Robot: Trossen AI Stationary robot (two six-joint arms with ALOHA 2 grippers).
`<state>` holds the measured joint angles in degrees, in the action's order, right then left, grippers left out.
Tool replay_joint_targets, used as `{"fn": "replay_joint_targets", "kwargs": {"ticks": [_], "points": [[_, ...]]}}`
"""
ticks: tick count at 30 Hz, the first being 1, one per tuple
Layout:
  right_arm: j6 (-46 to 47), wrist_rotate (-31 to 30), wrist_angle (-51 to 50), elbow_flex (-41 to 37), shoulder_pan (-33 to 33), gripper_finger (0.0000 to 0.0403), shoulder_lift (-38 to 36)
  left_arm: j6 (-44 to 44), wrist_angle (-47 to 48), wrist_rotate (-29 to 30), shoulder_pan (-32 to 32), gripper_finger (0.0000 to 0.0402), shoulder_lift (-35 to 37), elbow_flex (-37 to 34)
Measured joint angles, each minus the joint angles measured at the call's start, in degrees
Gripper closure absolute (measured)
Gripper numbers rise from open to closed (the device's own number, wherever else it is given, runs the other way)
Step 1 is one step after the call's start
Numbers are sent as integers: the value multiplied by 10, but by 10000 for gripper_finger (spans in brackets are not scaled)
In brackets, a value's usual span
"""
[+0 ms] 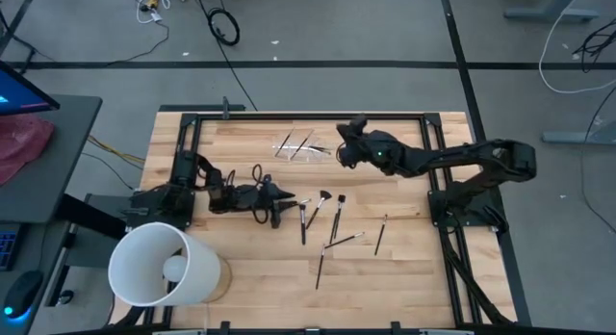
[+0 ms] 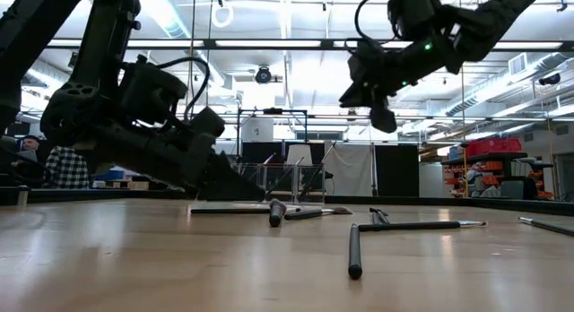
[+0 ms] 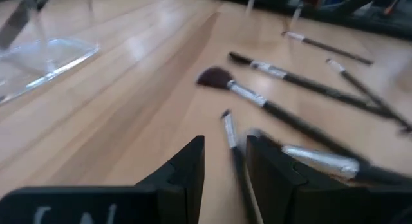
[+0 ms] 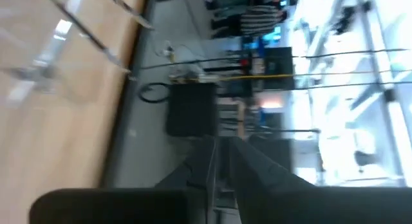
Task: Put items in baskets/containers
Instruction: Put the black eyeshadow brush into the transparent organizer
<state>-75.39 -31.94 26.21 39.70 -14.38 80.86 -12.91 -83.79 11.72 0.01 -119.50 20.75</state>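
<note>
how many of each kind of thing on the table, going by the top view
brushes lying loose on the wood: at least 7
brushes in the clear holder: 2, as far as can be made out
clear holder: 1
white bucket: 1
total: at least 11

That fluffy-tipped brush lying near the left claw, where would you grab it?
Grip the brush on its slim dark handle, past the silvery ferrule, coming straight down from above. It lies flat on the table, so fingers must straddle the handle crosswise; the soft bristles would probably squash.
</note>
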Motion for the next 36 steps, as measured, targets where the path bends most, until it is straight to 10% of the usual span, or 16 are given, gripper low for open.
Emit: {"fn": "replay_joint_targets", "kwargs": {"ticks": [6, 11, 24, 36], "points": [[210, 14, -146, 0, 28, 353, -67, 0, -31, 1, -25, 282, 0, 0], [405, 174, -183, -10, 48, 353, -82, -12, 12, 31, -43, 282, 0, 0], [635, 286, 240, -169, 119, 353, 20, -10, 105, 121, -80, 283, 0, 25], [679, 346, 252, -88, 122, 304, 190, -43, 142, 90, -49, 283, 2, 27]]}}
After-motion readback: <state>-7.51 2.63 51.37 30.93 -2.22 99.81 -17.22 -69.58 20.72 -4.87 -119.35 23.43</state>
